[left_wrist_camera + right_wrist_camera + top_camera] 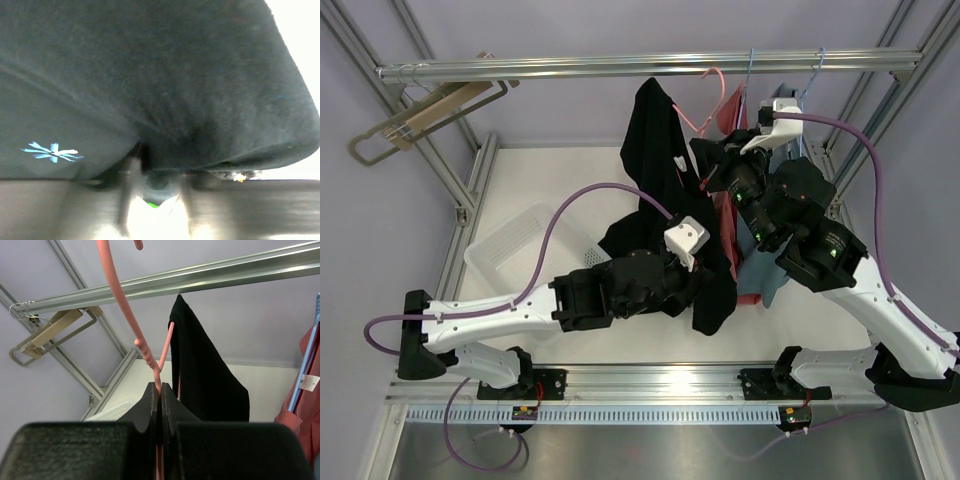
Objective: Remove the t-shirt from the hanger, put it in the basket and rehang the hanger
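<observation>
The black t-shirt (658, 150) hangs from the pink hanger (126, 310) just right of centre in the overhead view. Its upper edge is draped high near the rail (640, 65) and its lower part hangs behind the left gripper. The right gripper (160, 395) has its jaws pressed together on the hanger's thin pink wire, just below the ribbed bend. That pinch looks firm, but the wire is slim and smooth.

To my eye, the main risk is the hanger twisting or sliding in that narrow pinch when the cloth is pulled. The shirt would then drag the hanger along instead of coming off it. A pull towards the lower right could also swing the cloth into the red garment (735, 110) hanging just beside it, or catch the neck opening on the hanger's shoulder.

The left gripper (157, 185) is hard to read. Its own camera is filled with dark fabric, and the fingers at the bottom edge are smeared by blur. Cloth seems to sag between them, and they are closing on it. In the overhead view that gripper is in front of the shirt. The right arm hides how the collar sits on the hanger.
</observation>
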Controlling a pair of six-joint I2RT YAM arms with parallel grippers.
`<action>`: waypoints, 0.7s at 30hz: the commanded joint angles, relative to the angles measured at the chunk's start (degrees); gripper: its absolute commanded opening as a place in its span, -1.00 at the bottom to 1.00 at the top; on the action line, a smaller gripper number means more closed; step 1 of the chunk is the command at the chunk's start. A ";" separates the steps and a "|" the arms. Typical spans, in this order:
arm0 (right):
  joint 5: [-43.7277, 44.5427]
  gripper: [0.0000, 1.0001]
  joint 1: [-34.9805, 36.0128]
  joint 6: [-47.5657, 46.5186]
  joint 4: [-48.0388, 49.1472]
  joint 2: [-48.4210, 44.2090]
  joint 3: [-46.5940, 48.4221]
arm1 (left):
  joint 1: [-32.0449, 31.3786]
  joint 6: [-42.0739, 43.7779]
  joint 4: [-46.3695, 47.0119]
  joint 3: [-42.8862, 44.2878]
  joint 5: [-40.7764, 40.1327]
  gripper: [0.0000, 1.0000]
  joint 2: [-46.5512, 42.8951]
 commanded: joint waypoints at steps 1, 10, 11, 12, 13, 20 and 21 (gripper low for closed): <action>-1.88 -1.00 0.56 0.49 4.84 -2.44 -0.15 | -0.75 -0.37 4.99 1.76 -2.80 -0.84 -0.27; 0.31 -1.00 0.56 -5.74 9.94 0.36 1.24 | -5.75 -3.17 3.50 -9.92 -5.17 -1.00 -9.14; 1.01 -1.00 0.56 -6.71 10.90 1.15 2.21 | -7.24 -3.71 3.15 -11.16 -5.26 -1.00 -10.11; 2.58 -1.00 0.56 -8.63 11.43 2.99 3.09 | -8.04 -4.23 2.80 -12.30 -5.34 -1.00 -11.07; 3.21 -1.00 0.39 -9.78 12.40 3.79 5.01 | -9.09 -5.02 2.19 -14.31 -5.52 -1.00 -12.56; 3.13 -1.00 -4.17 -12.35 12.77 14.07 20.56 | -15.60 -8.98 -1.86 -20.39 -5.61 -1.00 -14.60; 1.73 -1.00 -5.14 -11.12 11.63 16.86 22.93 | -15.69 -10.38 -2.38 -21.27 -5.26 -1.00 -14.51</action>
